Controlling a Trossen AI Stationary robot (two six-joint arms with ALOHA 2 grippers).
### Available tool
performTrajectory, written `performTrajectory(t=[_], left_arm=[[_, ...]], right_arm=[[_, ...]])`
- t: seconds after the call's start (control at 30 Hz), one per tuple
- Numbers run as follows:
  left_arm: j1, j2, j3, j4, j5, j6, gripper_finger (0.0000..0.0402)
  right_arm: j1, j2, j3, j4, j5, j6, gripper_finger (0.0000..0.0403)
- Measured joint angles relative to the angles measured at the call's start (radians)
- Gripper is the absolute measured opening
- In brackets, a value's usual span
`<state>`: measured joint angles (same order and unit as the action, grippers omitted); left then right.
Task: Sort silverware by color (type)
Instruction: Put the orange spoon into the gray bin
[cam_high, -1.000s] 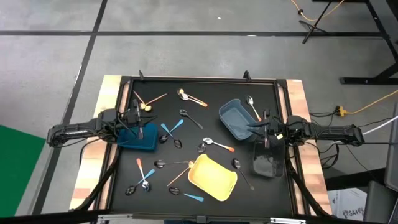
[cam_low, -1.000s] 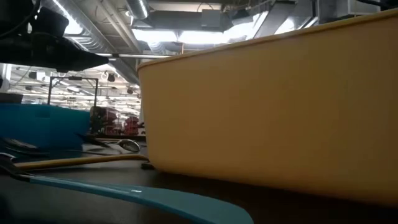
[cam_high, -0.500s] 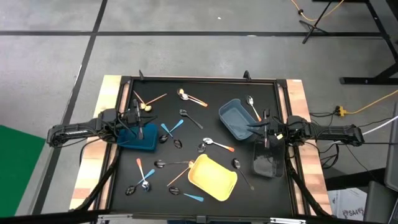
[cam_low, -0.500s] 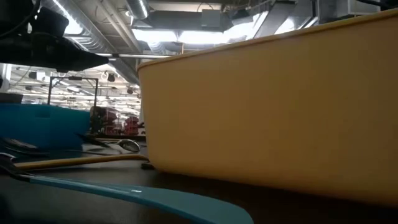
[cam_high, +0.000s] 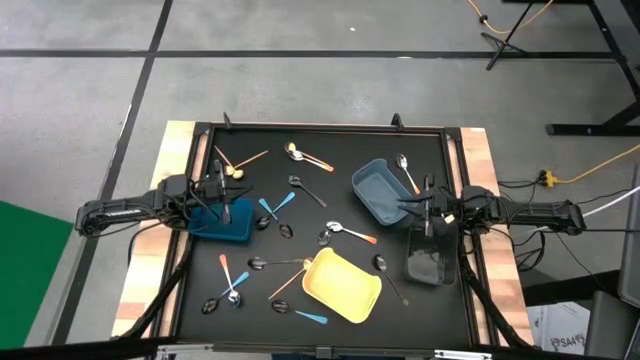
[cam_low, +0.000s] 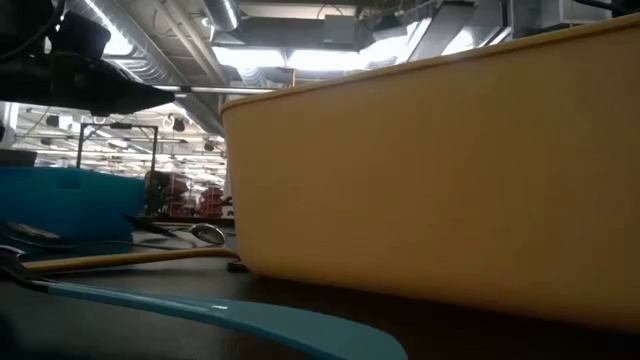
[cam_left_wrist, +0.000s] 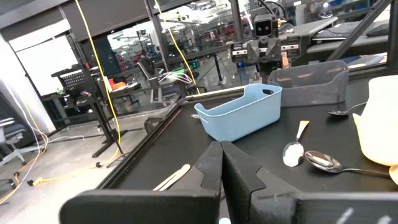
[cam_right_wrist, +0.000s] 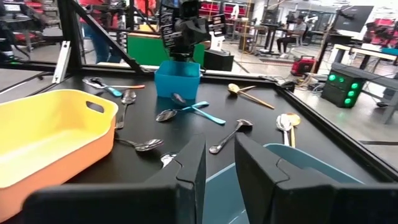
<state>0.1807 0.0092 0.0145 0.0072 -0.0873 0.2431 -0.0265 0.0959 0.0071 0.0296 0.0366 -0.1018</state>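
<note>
- Nothing has changed over the last second: both arms hold the same pose and every spoon lies where it did, so the sorting looks not yet begun or paused.
- The left gripper (cam_high: 222, 205) hangs over the bright blue plastic bin (cam_high: 236, 224), its fingers (cam_left_wrist: 210, 167) pressed together on nothing.
- The right gripper (cam_high: 432, 218) hovers between the pale grey-blue tub (cam_high: 381, 190) and the dark translucent bin (cam_high: 431, 258), jaws parted a little and empty.
- The scattered thin spoons (cam_high: 350, 233) lie loose on the black table (cam_high: 330, 150), mostly between the two grippers and around the yellow plastic tray (cam_high: 343, 285).
- None shows inside a bin, so I judge nearly all the work remains.
</note>
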Motion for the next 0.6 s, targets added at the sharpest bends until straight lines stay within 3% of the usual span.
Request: performTrajectory(t=[0.6], left_arm=[[0.0,0.0,0.0,0.0,0.0,0.0,0.0]], right_arm=[[0.0,0.0,0.0,0.003,-0.029,0.08,0.0079]])
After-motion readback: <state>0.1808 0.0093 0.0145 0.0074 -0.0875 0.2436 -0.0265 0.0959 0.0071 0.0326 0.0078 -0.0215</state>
